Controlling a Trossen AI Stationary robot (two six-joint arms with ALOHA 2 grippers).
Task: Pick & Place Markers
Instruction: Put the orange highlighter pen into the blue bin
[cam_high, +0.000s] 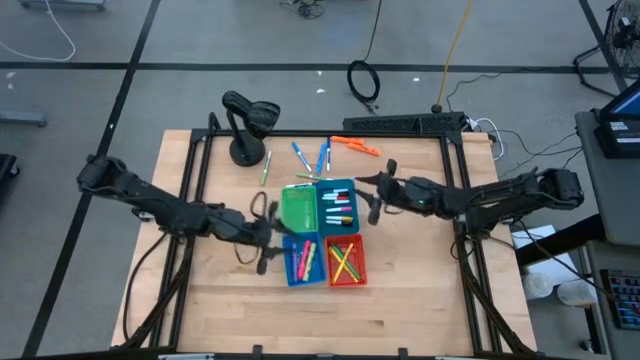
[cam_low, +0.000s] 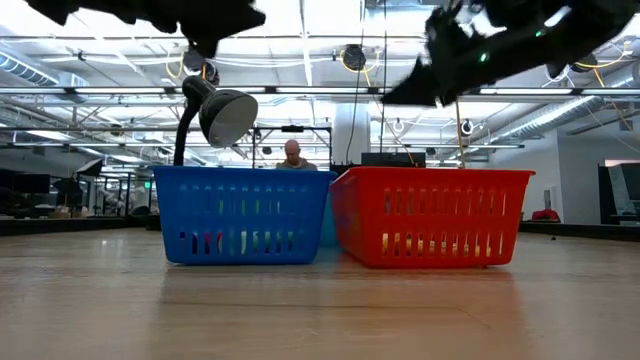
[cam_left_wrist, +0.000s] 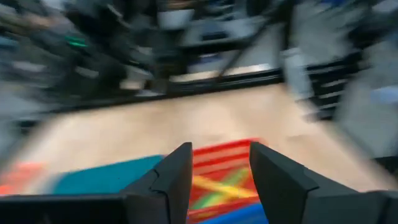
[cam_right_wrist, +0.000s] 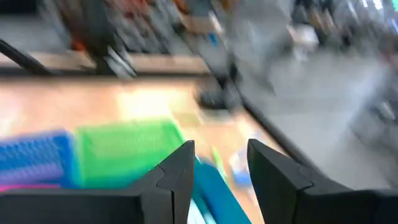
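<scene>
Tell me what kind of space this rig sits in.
Probably a large robotics lab or industrial workshop: exposed ceiling trusses with strip lights, a grey concrete floor strewn with cables, and a wooden workbench carrying two arms.

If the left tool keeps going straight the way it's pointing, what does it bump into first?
Probably the right side of the black frame, after passing over the red bin holding yellow and green markers; the bin shows right between the left tool's open fingers, though depth is unclear.

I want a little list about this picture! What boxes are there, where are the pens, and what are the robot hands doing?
bins: green plastic bin, teal bin, blue bin, red bin, grouped in a square
sorted markers: inside the teal, blue and red bins
loose markers: blue markers, orange markers, a green marker on the wooden table
left gripper: open, empty
right gripper: open, empty
</scene>
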